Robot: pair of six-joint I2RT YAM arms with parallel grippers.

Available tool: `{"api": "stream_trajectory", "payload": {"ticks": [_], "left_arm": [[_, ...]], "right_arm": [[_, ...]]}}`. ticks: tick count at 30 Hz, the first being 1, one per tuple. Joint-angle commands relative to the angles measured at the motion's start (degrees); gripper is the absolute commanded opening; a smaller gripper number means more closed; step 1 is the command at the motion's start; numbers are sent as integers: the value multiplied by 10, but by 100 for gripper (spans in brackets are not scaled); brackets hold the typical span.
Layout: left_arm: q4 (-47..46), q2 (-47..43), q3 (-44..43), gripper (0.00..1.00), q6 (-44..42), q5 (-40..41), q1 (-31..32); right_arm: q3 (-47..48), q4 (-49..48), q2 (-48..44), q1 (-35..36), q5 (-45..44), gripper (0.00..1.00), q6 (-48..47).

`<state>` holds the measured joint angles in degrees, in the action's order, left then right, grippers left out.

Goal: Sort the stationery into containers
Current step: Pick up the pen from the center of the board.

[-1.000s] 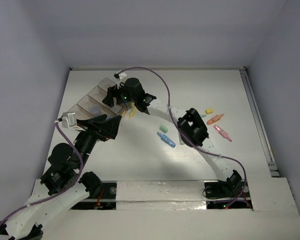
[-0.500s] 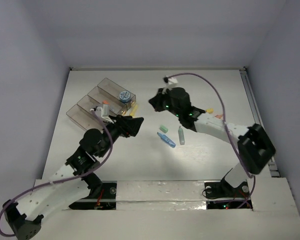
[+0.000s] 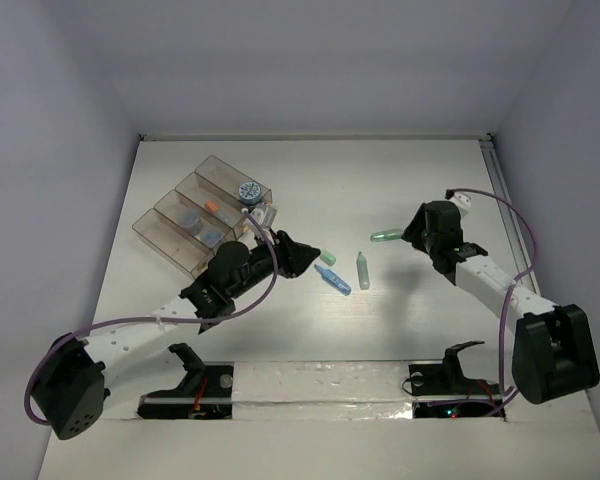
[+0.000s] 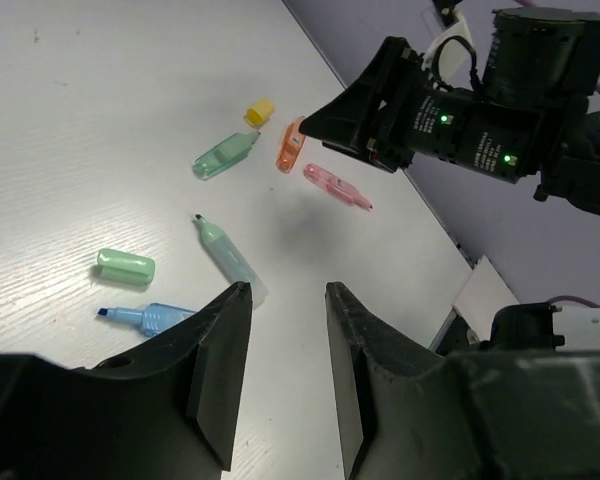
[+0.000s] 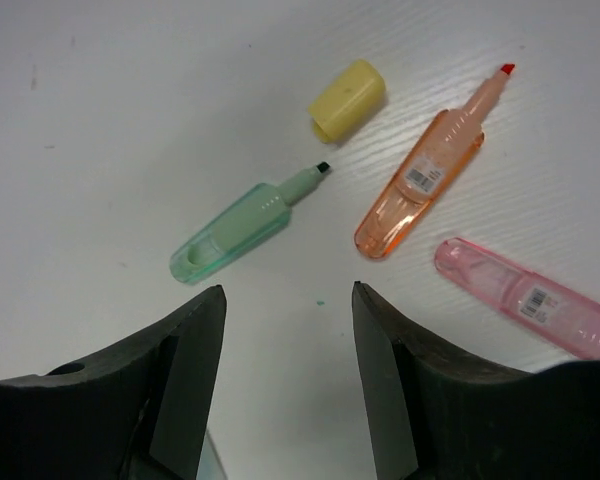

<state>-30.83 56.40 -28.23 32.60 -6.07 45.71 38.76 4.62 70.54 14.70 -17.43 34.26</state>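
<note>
Five highlighters lay loose: far green highlighter (image 4: pixel 225 155), near green highlighter (image 4: pixel 230 262), blue highlighter (image 4: pixel 145 317), orange highlighter (image 4: pixel 290 145), pink highlighter (image 4: pixel 335 185). Two caps lay loose: yellow cap (image 4: pixel 260 110), green cap (image 4: pixel 125 266). There were four joined boxes (image 3: pixel 155 228) and one tape roll (image 3: pixel 248 190).

No legible text (tiny barcode stickers (image 5: pixel 417 177) on orange pen (image 5: pixel 432 160) and pink pen (image 5: pixel 500 285))

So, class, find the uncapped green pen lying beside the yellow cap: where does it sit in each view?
Top external: the uncapped green pen lies right of centre, just left of the right gripper.
Left wrist: upper left, just below-left of the yellow cap.
Right wrist: left of centre, above the gap between its fingers.
Shared landmark: the right gripper, near the pen each time.
</note>
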Motion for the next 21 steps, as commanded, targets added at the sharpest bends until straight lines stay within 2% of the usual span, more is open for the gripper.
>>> {"api": "stream_trajectory", "payload": {"ticks": [1, 5, 8, 11, 12, 15, 21], "left_arm": [[-75, -3, -1, 32, -28, -31, 8], [-85, -8, 12, 35, -46, -30, 8], [-92, -11, 25, 38, -59, -31, 8], [-86, -15, 30, 40, -68, -27, 8], [-83, -17, 32, 40, -69, -22, 8], [-73, -32, 38, 41, -72, 1, 8], [-59, -44, 40, 42, -71, 28, 8]], "right_arm": [[-5, 4, 3, -9, 9, 60, -1], [17, 4, 39, -15, 21, 62, -7], [43, -1, 69, -15, 66, 62, -11], [48, -29, 85, -15, 149, 63, -20], [50, -33, 86, 7, 188, 63, -26], [76, 9, 84, 61, 178, 62, -50], [101, 87, 88, 100, 154, 60, -73]]}}
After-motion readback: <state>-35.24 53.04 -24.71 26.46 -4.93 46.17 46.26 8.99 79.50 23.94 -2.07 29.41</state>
